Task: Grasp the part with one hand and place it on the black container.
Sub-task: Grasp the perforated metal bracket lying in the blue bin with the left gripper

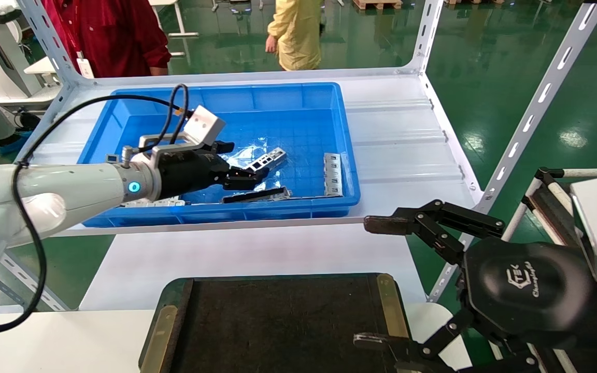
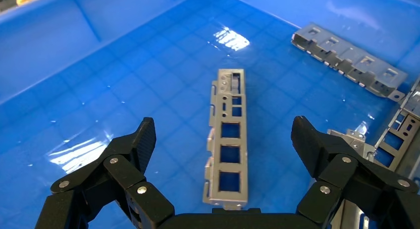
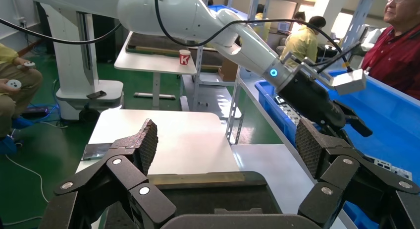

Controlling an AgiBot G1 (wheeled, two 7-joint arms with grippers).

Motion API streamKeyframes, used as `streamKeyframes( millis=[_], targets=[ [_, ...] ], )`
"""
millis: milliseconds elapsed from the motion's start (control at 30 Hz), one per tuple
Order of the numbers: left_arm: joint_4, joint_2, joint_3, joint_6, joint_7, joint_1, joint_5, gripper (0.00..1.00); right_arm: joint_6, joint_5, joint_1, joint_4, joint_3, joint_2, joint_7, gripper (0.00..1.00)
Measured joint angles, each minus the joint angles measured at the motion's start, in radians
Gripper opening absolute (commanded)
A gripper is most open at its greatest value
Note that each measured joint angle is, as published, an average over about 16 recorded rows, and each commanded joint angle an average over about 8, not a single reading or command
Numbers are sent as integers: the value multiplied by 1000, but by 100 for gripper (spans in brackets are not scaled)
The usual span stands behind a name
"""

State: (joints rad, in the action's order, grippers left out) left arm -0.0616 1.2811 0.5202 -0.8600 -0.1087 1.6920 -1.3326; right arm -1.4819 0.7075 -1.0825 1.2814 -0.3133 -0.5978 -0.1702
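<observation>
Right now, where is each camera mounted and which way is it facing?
Head view: on the head, looking down at the blue bin and black container; both arms show.
Left wrist view: on the left wrist, aimed into the bin at the part between the open left gripper jaws.
Right wrist view: on the right wrist, past the open right gripper, facing the left arm.
Head and left wrist views share the part.

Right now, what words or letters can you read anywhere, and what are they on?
"TEK" with a small line under it, seemingly "Champagne" but too small to be sure: on the right pincer housing.
"K": on the red-and-white cup on the far table.
Badge on red shirt: too small.
</observation>
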Motion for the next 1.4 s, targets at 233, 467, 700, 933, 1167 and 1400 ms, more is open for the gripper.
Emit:
streamKeyframes(
  millis=[233,467,700,933,1167,1400],
  targets=[
    [35,38,4,55,-1,2,-6,0,0,0,0,0,0,0,0,0],
    [47,54,2,105,9,-4,-3,0,0,0,0,0,-1,0,0,0],
    [47,59,0,152,25,-13,0,0,0,-1,0,0,-1,0,0,0],
    [40,62,0,199,38,-23,2,0,0,-1,0,0,-1,0,1,0],
    [31,62,1,223,49,-31,4,0,1,-1,0,0,-1,1,1,0],
    [26,56,3,187,61,-34,4,0,1,-1,0,0,-2,1,1,0]
  ],
)
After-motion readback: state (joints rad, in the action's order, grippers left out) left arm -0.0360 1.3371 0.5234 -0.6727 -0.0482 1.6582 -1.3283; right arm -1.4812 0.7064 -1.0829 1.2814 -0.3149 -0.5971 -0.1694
